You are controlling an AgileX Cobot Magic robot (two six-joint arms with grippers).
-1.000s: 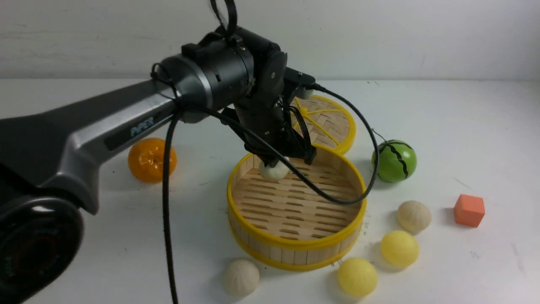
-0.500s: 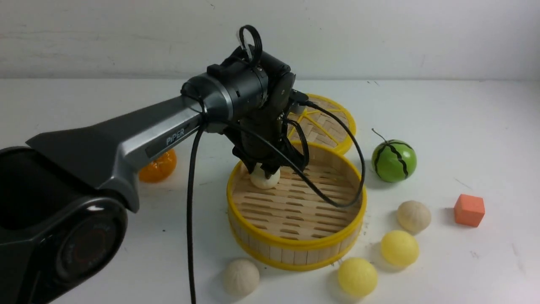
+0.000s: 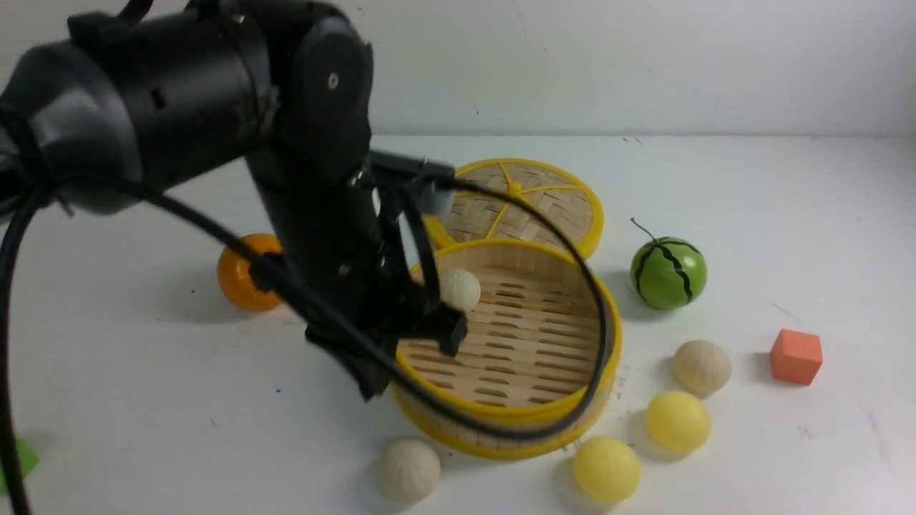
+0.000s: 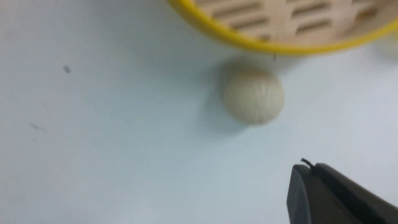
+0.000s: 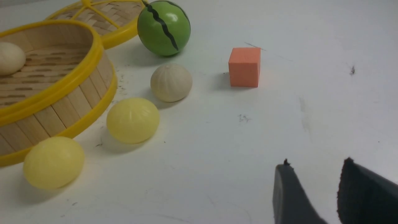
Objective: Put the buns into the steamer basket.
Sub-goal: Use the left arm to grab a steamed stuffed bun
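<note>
One off-white bun (image 3: 459, 288) lies free in the back left of the steamer basket (image 3: 501, 413). Outside it, an off-white bun (image 3: 408, 468) sits by the front rim, two yellow buns (image 3: 606, 468) (image 3: 678, 420) at the front right, and another off-white bun (image 3: 701, 366) further right. My left gripper (image 3: 370, 386) hangs shut and empty over the table just outside the basket's front left rim. In the left wrist view its closed tips (image 4: 306, 166) are a little short of the front off-white bun (image 4: 253, 96). My right gripper (image 5: 316, 163) is open and empty above bare table.
The woven lid (image 3: 529, 200) lies flat behind the basket. A green watermelon ball (image 3: 668, 272) and an orange cube (image 3: 796, 355) stand to the right, and an orange (image 3: 240, 275) to the left, partly behind my left arm. The arm's black cable loops over the basket's rim.
My left gripper let go of the off-white bun inside the basket, rose and drew back toward the front left, and its jaws are shut again. The right gripper has not moved.
</note>
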